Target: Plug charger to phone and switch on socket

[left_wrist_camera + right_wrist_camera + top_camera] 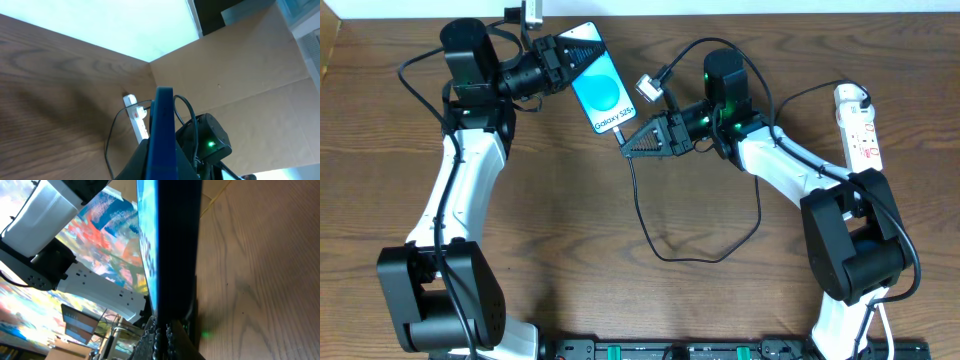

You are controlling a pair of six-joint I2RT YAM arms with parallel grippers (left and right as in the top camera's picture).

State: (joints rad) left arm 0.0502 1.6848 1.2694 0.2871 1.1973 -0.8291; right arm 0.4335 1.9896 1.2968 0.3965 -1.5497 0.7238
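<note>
My left gripper (563,62) is shut on the top end of the phone (600,92) and holds it above the table, its blue "Galaxy S25+" screen facing up. In the left wrist view the phone (163,130) shows edge-on between the fingers (161,172). My right gripper (634,141) is at the phone's lower end, shut on the plug end of the charger (638,205), whose thin black cable loops across the table. In the right wrist view the jaws (164,339) are closed right under the phone's edge (172,245); the plug tip is hidden. The white socket (859,125) lies at the far right.
The socket also shows in the left wrist view (138,119), past the phone. A brown cardboard wall (240,70) stands on each side of the table. My right gripper's silver wrist camera is beside the phone's right edge. The table is dark wood (570,230).
</note>
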